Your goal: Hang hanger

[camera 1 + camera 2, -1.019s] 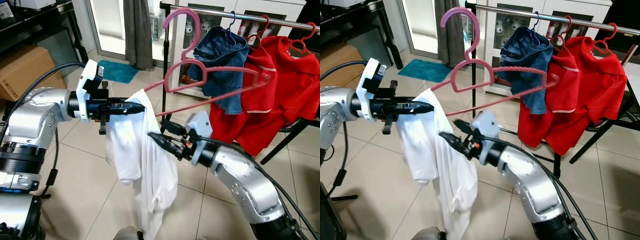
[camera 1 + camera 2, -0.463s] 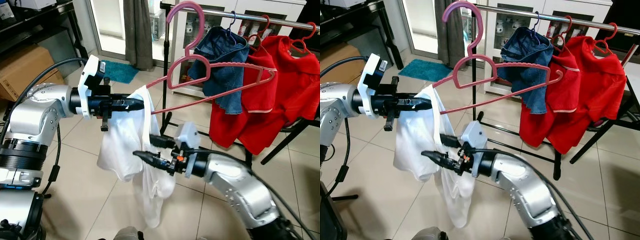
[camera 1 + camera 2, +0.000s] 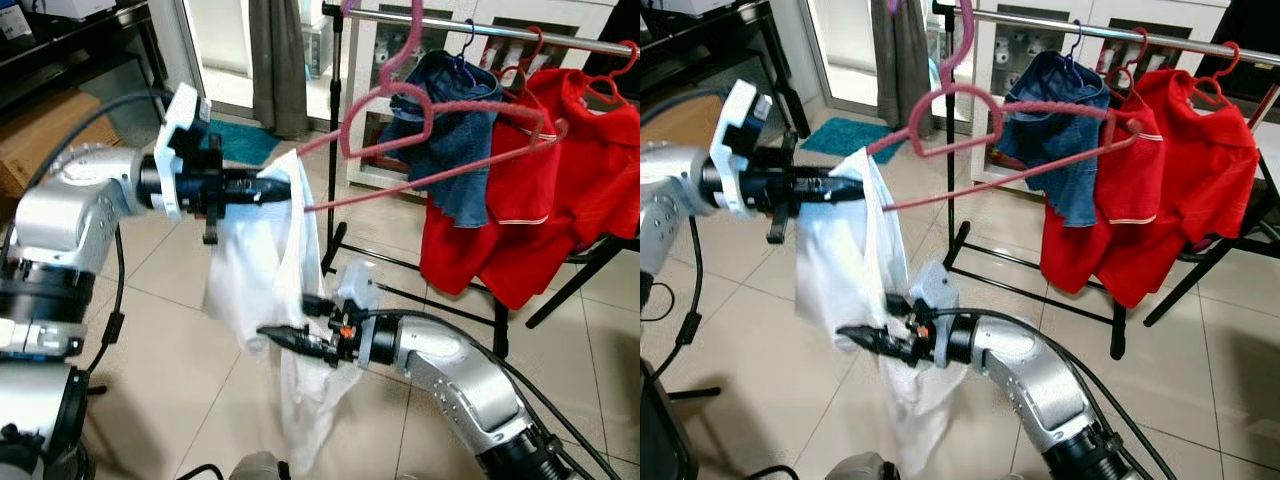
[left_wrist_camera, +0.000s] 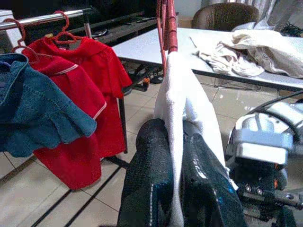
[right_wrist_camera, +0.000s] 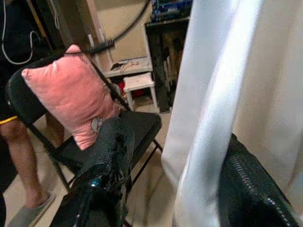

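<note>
Tiled floor (image 3: 170,340) | clothes rail (image 3: 480,28) | left claw (image 3: 285,187) clamps white shirt (image 3: 255,270) | right claw (image 3: 270,335) parted

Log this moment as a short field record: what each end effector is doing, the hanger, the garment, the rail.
left end effector: shut on the white cloth garment where it drapes over the end of the pink plastic hanger
right end effector: open, low at the garment's hanging lower part, fabric between its fingers
hanger: held up tilted, its hook well short of the silver metal clothes rail, not seen hooked on
rail load: blue denim garment, red shirts on red hangers
floor: pale tiles
</note>
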You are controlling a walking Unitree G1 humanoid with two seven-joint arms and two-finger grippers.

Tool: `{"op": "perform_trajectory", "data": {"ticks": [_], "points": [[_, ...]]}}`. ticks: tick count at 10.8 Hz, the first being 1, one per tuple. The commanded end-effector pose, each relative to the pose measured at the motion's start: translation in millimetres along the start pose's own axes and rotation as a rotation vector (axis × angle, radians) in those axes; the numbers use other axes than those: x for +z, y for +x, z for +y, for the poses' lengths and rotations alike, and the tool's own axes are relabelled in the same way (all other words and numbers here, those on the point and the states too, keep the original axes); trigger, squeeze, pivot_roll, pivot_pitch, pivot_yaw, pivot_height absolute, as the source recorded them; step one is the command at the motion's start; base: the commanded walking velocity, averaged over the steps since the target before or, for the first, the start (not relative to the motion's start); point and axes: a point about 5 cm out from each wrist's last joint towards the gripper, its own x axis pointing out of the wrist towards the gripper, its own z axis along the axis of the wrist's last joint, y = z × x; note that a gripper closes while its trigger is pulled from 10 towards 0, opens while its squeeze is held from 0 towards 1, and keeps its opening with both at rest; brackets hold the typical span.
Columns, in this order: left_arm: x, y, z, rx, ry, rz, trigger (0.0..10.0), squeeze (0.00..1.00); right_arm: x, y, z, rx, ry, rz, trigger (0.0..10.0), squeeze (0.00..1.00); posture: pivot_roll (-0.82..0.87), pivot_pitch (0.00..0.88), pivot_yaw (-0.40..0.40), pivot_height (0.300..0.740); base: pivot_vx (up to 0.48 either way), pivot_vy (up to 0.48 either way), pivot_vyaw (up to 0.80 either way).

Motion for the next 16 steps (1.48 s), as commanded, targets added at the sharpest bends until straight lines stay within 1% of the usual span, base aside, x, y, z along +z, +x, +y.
{"op": "perform_trajectory", "data": {"ticks": [1, 3, 4, 5, 6, 7, 8, 10, 11, 12, 13, 14, 15, 16], "points": [[18, -7.0, 3.8, 0.019, 0.055, -0.029, 0.0, 0.00, -10, 0.8, 0.9, 0.021, 0.013, 0.031, 10.0, 0.00, 0.09, 0.008, 0.078, 0.723, 0.000, 0.000, 0.00], [27, -11.0, 9.5, 0.039, 0.080, -0.029, 0.0, 0.00, -33, -5.6, -1.4, 0.015, 0.068, 0.097, 9.9, 0.00, 0.09, 0.011, 0.083, 0.723, 0.000, 0.000, 0.00], [30, -14.1, 12.5, 0.053, 0.090, -0.025, 0.0, 0.00, -41, -11.2, -2.4, 0.013, 0.091, 0.124, 5.2, 0.00, 0.09, 0.011, 0.086, 0.723, 0.000, 0.000, 0.00], [32, -17.7, 15.4, 0.065, 0.098, -0.020, 0.0, 0.00, -52, -21.2, -4.4, 0.003, 0.114, 0.159, 2.9, 0.00, 0.09, 0.009, 0.087, 0.723, 0.000, 0.000, 0.00], [32, -21.5, 17.3, 0.074, 0.103, -0.011, 0.0, 0.00, -63, -33.9, -6.4, -0.012, 0.133, 0.197, 0.0, 0.00, 0.09, 0.006, 0.087, 0.723, 0.000, 0.000, 0.00], [32, -24.8, 18.7, 0.083, 0.106, -0.003, 0.0, 0.00, -68, -44.7, -8.5, -0.031, 0.147, 0.215, 0.0, 0.00, 0.08, 0.002, 0.087, 0.723, 0.000, 0.000, 0.00], [31, -26.7, 19.2, 0.087, 0.107, 0.002, 0.0, 0.00, -71, -51.2, -10.2, -0.044, 0.150, 0.226, 0.0, 0.00, 0.08, 0.002, 0.087, 0.723, 0.000, 0.000, 0.00], [25, -32.6, 18.1, 0.085, 0.105, 0.031, 0.0, 0.00, -76, -77.2, -20.6, -0.113, 0.142, 0.272, 0.0, 0.00, 0.07, 0.000, 0.086, 0.723, 0.000, 0.000, 0.00], [17, -35.7, 14.3, 0.073, 0.096, 0.063, 0.0, 0.00, -76, -90.8, -29.0, -0.182, 0.145, 0.268, 0.0, 0.00, 0.06, 0.000, 0.080, 0.723, 0.000, 0.000, 0.00], [10, -37.4, 11.4, 0.073, 0.090, 0.078, 0.0, 0.00, -74, -99.3, -35.2, -0.236, 0.144, 0.258, 0.0, 0.00, 0.06, 0.000, 0.074, 0.723, 0.000, 0.000, 0.00], [1, -38.5, 6.7, 0.073, 0.077, 0.088, 0.0, 0.00, -71, -109.7, -44.7, -0.328, 0.124, 0.244, 0.0, 0.00, 0.06, 0.000, 0.067, 0.723, 0.000, 0.000, 0.00], [-6, -39.2, 1.9, 0.071, 0.063, 0.095, 0.0, 0.00, -66, -118.8, -53.4, -0.407, 0.146, 0.195, 0.0, 0.00, 0.06, 0.000, 0.053, 0.723, 0.000, 0.000, 0.00], [-13, -40.3, -2.5, 0.074, 0.050, 0.113, 0.0, 0.00, -58, -131.1, -64.6, -0.506, 0.149, 0.153, 0.0, 0.00, 0.06, 0.000, 0.044, 0.723, 0.000, 0.000, 0.00], [-16, -41.1, -5.1, 0.075, 0.047, 0.121, 0.0, 0.00, -57, -136.4, -69.4, -0.550, 0.140, 0.154, 0.0, 0.00, 0.06, 0.000, 0.041, 0.723, 0.000, 0.000, 0.00]]}}
